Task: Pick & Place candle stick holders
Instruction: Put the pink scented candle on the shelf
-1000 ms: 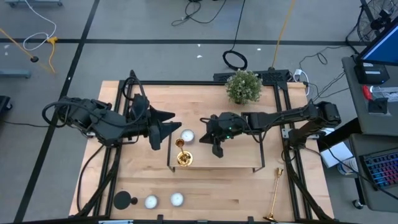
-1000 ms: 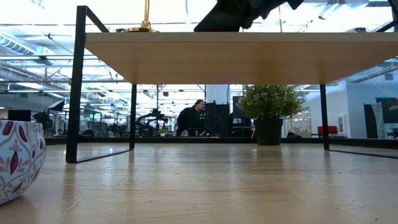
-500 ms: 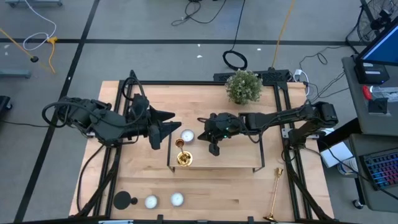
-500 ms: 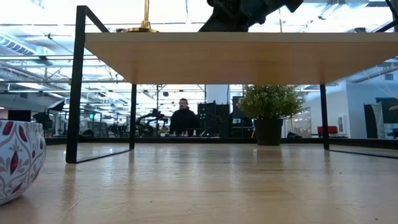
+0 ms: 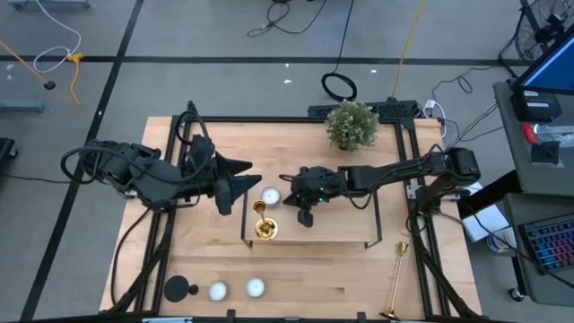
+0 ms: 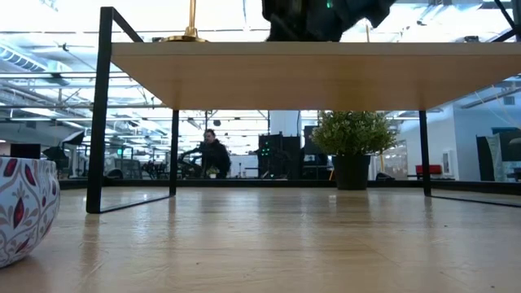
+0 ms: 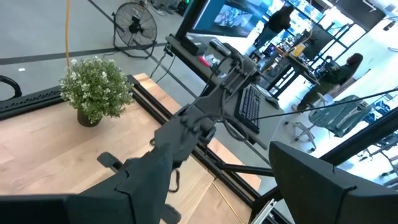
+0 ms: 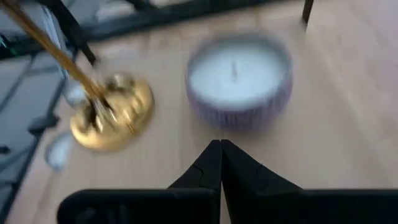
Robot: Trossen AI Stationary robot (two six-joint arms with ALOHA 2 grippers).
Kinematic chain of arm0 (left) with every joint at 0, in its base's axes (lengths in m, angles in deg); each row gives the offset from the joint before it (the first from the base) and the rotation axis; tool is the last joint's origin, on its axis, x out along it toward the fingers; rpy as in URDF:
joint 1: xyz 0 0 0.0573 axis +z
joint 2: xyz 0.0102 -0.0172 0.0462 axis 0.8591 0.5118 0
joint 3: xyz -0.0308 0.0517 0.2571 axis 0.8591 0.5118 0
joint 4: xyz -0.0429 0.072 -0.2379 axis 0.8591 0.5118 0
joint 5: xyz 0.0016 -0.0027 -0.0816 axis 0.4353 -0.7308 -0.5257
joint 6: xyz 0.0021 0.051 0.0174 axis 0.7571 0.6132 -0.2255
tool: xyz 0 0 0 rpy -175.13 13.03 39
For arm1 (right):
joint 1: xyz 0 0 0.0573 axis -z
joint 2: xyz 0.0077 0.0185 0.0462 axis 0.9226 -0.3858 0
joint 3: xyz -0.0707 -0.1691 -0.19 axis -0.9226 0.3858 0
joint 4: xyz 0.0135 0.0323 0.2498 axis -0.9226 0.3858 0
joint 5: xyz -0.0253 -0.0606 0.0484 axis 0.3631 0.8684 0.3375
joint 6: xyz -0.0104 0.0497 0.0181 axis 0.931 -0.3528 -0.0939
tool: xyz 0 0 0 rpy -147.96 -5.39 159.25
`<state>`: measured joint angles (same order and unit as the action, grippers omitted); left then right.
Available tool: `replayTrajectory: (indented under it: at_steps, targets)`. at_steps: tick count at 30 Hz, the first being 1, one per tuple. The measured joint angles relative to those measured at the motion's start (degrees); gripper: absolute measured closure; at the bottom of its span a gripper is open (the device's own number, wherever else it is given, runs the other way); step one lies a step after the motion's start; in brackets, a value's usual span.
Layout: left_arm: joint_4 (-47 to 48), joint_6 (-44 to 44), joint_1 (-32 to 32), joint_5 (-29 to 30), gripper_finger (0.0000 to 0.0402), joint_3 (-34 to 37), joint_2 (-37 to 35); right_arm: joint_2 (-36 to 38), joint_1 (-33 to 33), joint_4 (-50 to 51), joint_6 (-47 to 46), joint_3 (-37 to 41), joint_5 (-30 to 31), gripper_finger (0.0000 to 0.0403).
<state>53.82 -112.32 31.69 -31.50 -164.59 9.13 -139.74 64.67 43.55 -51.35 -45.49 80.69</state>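
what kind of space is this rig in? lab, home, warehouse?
Most likely a robotics lab or open workshop: a bare floor with loose cables, a desk with monitor and keyboard, a floor fan, and a person among other equipment beyond the table.

From table height, the gold candlestick's base shows above the wooden stand (image 6: 309,73); the candlestick's top is cut off. The right wrist view is blurred.

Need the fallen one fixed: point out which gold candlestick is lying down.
The slim shiny gold candlestick by the table's right front corner lies flat on its side. The other gold candlestick stands upright on the wooden black-framed stand.
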Motion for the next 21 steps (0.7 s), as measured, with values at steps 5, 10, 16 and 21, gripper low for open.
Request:
replayTrajectory:
  at_steps: [5,10,16,21]
  targets:
    - [0.02,0.02,0.0,0.0,0.0133,0.0,-0.02,-0.04,0.23,-1.81,0.0,-0.16,-0.72,0.0403]
    - [0.04,0.02,0.0,0.0,0.0133,0.0,-0.02,-0.33,0.77,-2.97,-0.02,-0.06,-0.74,0.0403]
    - [0.04,0.0,0.0,0.02,0.0133,0.0,-0.02,-0.31,1.52,-4.04,-0.06,-0.07,-0.72,0.0403]
    - [0.04,-0.06,0.0,0.0,0.0133,0.0,-0.02,-0.31,1.95,-4.2,-0.87,-0.09,-0.64,0.0403]
